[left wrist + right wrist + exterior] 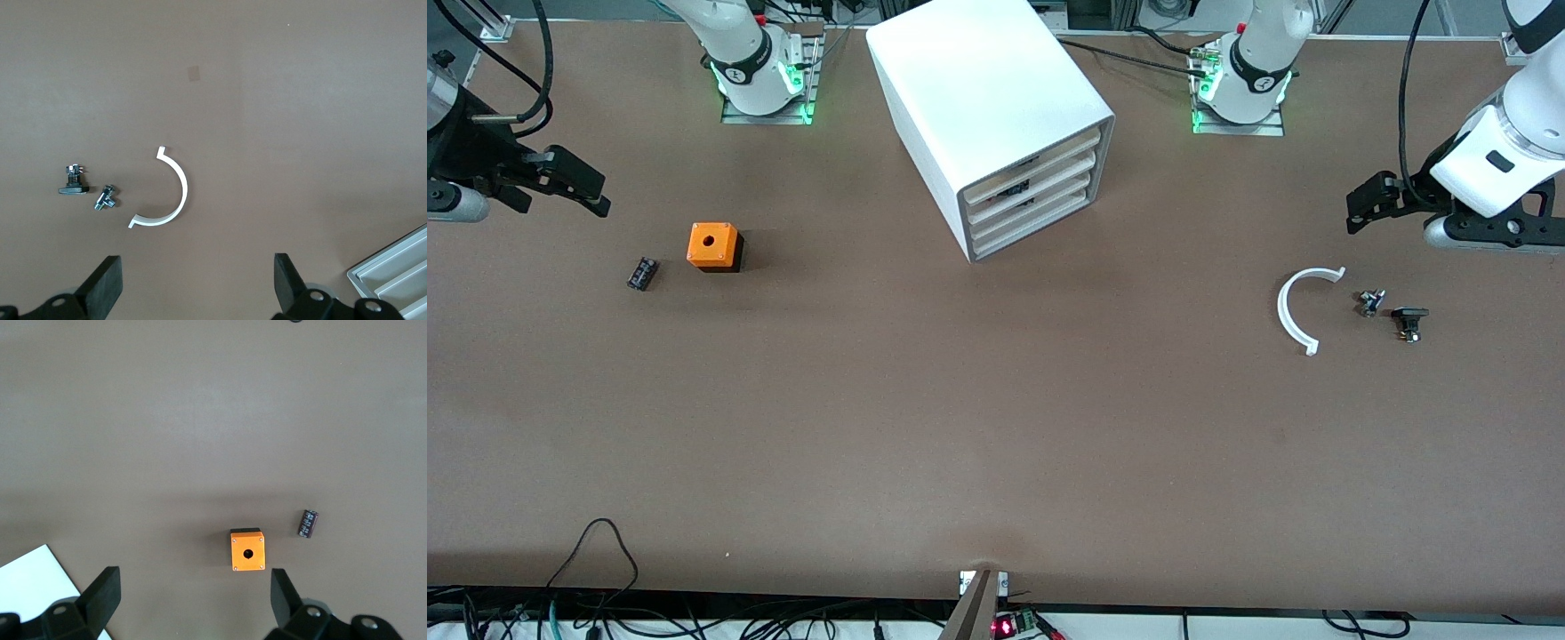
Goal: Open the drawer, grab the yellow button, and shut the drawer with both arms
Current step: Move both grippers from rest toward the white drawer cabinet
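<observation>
The white four-drawer plastic cabinet stands at twelve o'clock on the brown surface. All its drawers are pushed in, fronts facing five o'clock. Their contents are hidden, and the button shows nowhere. The left pincer hangs at three o'clock, spread wide and empty, above the white curved plastic strip. The right pincer hangs at nine o'clock, equally wide and empty, near the orange cube with a hole.

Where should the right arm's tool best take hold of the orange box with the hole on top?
Grip the orange box by two opposite flat side walls, coming straight down from above. It stands upright, hole up, with vertical sides that are free; the small black part lies apart from it. The right tool is open.
</observation>
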You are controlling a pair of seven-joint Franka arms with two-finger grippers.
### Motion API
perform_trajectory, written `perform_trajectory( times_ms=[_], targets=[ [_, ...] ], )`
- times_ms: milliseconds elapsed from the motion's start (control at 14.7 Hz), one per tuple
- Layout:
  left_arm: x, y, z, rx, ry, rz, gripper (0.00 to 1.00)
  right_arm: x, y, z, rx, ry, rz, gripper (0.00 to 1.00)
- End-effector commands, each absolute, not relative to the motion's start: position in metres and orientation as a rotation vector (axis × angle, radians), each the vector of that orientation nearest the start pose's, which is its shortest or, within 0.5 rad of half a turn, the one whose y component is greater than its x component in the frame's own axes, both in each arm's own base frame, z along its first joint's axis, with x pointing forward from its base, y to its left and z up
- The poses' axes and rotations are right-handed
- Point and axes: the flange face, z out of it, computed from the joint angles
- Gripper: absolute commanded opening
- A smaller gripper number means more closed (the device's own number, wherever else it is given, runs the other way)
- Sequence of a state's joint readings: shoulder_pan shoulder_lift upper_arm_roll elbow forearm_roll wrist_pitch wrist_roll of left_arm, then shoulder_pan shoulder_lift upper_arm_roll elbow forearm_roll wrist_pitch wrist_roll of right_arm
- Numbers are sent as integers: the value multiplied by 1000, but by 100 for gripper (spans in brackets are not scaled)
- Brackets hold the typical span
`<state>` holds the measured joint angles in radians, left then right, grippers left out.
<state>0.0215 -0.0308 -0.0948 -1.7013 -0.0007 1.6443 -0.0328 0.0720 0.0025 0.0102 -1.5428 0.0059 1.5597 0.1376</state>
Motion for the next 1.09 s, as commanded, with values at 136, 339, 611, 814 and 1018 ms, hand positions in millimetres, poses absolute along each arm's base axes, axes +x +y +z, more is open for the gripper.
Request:
perform_trajectory(
  times_ms=[136,339,611,814,1018],
  targets=[
    [545,-43,592,-3156,48,38,100,553,44,642,-3138,58,-21,99],
    [545,-43,592,-3156,48,38,100,553,47,641,-3140,72,-10,99],
    [546,-43,592,-3156,48,40,100,545,42,620,-3147,99,149,99],
    [545,-41,591,-3158,46,45,100,580,35,571,-3138,102,172,99],
    [534,-47,582,-3203,63,210,100,590,35,554,-3134,104,186,99]
  ],
)
